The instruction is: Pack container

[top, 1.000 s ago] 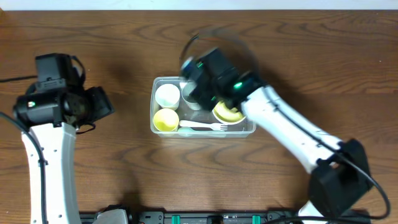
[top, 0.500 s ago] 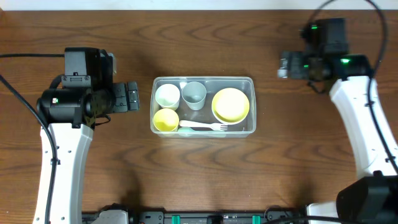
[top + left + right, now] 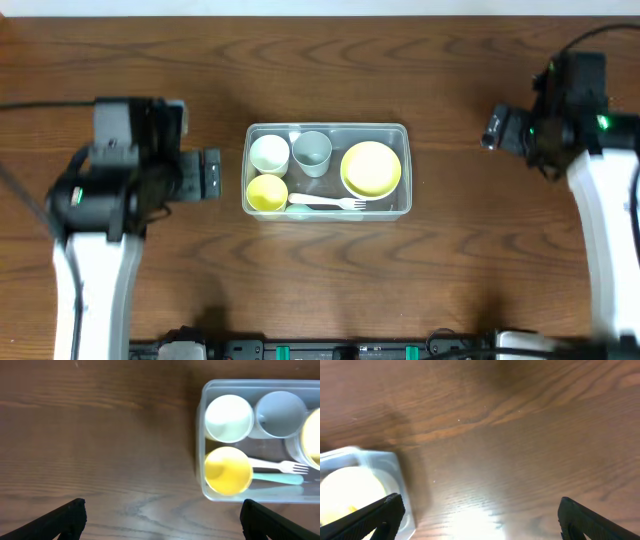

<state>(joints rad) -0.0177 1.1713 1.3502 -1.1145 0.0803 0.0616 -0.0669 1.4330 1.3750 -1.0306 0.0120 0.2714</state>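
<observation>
The clear container (image 3: 405, 132) sits mid-table. It holds a white cup (image 3: 269, 154), a grey cup (image 3: 312, 151), a yellow cup (image 3: 267, 193), a yellow bowl (image 3: 371, 168) and a white fork (image 3: 327, 202). My left gripper (image 3: 212, 172) is open and empty, just left of the container. My right gripper (image 3: 492, 128) is open and empty, far right of it. The left wrist view shows the container's left end (image 3: 200, 435) with the cups. The right wrist view shows its right corner (image 3: 395, 467).
The brown wooden table (image 3: 320, 280) surrounds the container. A teal utensil handle (image 3: 277, 478) lies beside the fork in the left wrist view. Black cables run at the left edge (image 3: 30, 105) and top right (image 3: 585, 40).
My right arm has pulled out of the container and swung far right. My left arm shifted slightly nearer the container. The container's contents stay put.
</observation>
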